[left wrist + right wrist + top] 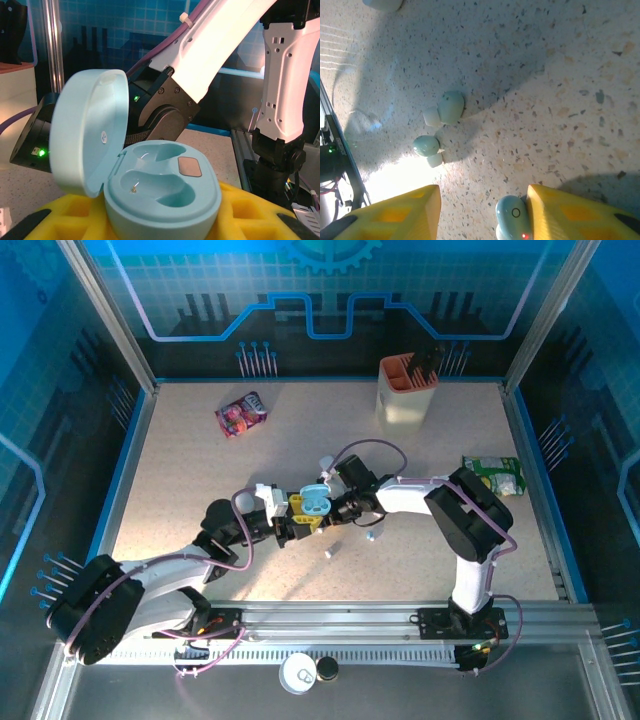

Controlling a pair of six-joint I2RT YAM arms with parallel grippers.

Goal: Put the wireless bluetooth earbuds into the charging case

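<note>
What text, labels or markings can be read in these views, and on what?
No legible words or numbers anywhere.
Print on the pink snack packet: too small to read.
Print on the green packet: too small to read.
Tiny mark inside the lid of the charging case: too small to read.
Small ring symbol on the nearest earbud: no letters.

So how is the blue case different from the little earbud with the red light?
The case is far bigger than the earbud. The case is clamped in the left gripper, lid open, both hollows empty; the earbud sits loose beside one yellow finger of the right gripper, whose jaws are about half open. The earbud glows red at one spot; the case shows no light. Both are smooth, rounded and pale blue.
</note>
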